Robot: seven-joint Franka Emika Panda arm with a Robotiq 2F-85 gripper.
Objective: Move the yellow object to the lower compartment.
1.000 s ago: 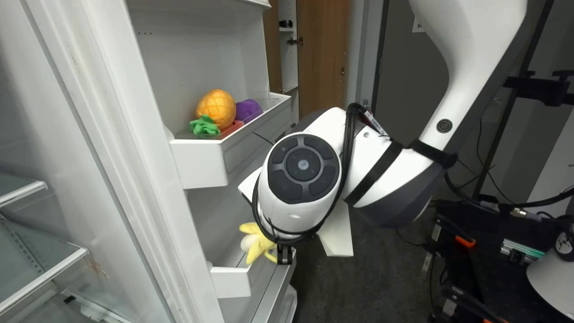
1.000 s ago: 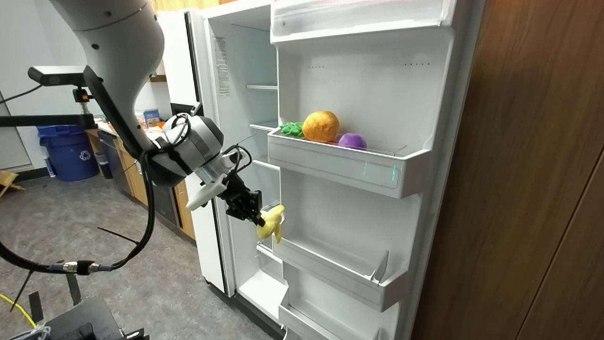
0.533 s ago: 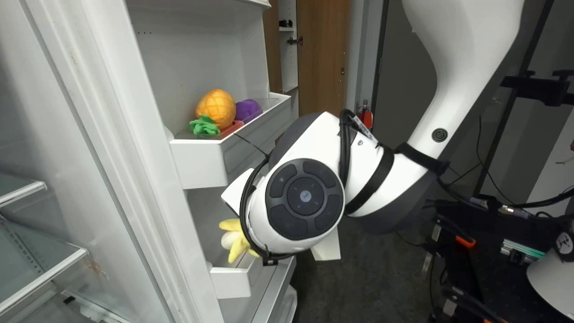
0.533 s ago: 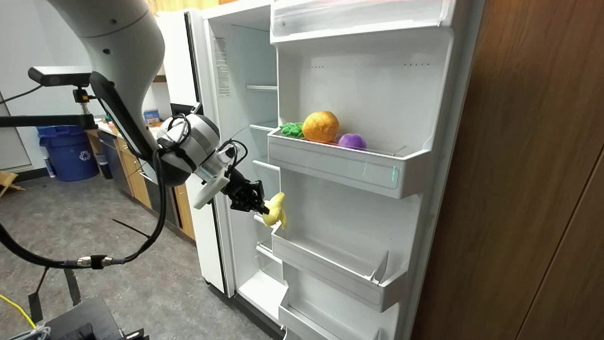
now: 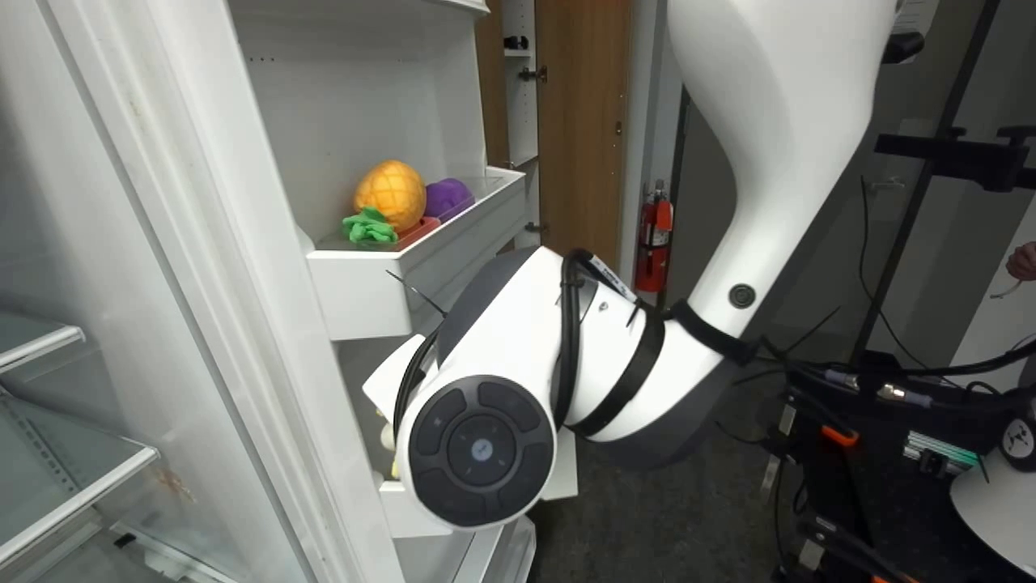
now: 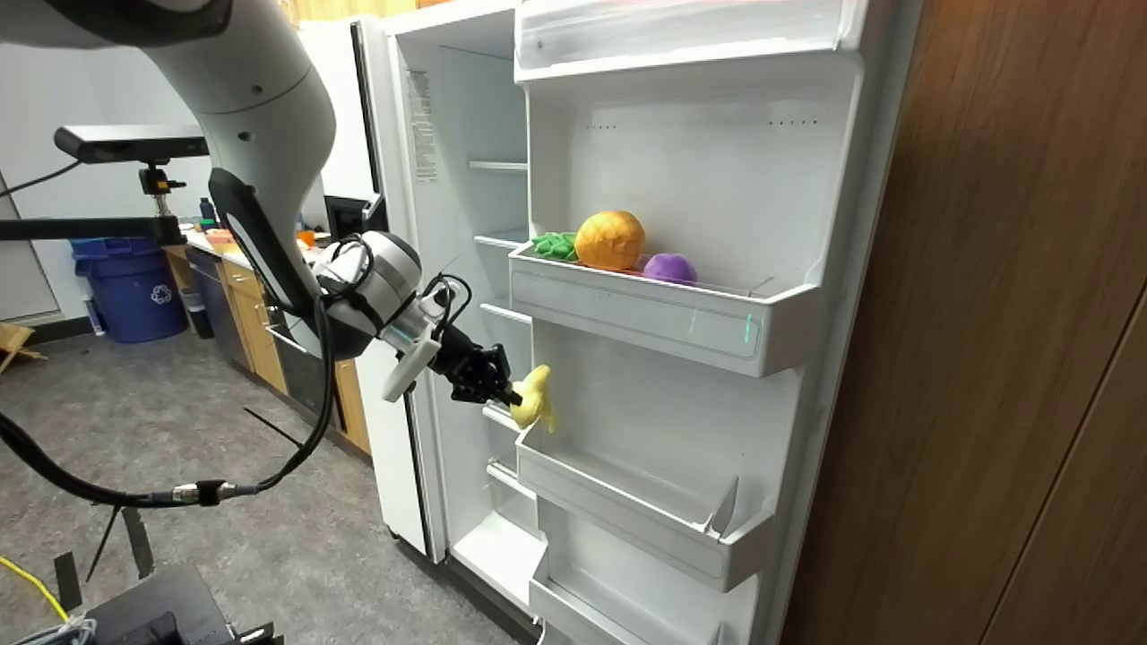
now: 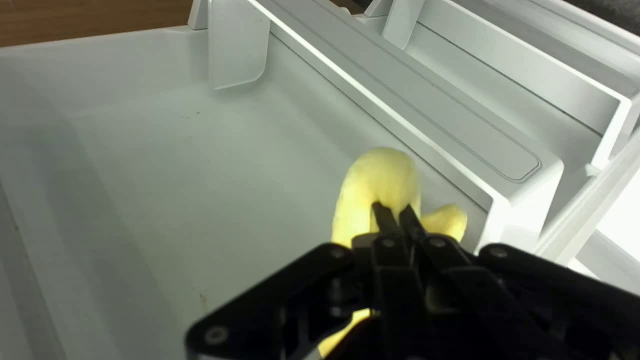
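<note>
The yellow object (image 6: 535,397) is pale yellow and curved, with peel-like flaps. My gripper (image 6: 514,397) is shut on it and holds it above the left end of the lower compartment (image 6: 618,503), a white door bin. In the wrist view the gripper (image 7: 393,207) has its fingertips close together on the yellow object (image 7: 382,170). There the object shows beside the front wall of the lower compartment (image 7: 440,110), with its underside hidden. In an exterior view the arm hides the gripper and most of the yellow object (image 5: 395,468).
An upper door bin (image 6: 636,309) holds an orange pineapple toy (image 6: 609,240) and a purple ball (image 6: 669,268). A further bin (image 6: 582,614) sits below. A divider (image 6: 722,506) stands at the right end of the lower compartment. Glass shelves (image 5: 73,470) are inside the fridge.
The arm has carried the yellow object toward the door, over the bin's end. In an exterior view the arm moved left and down and now covers most of the object.
</note>
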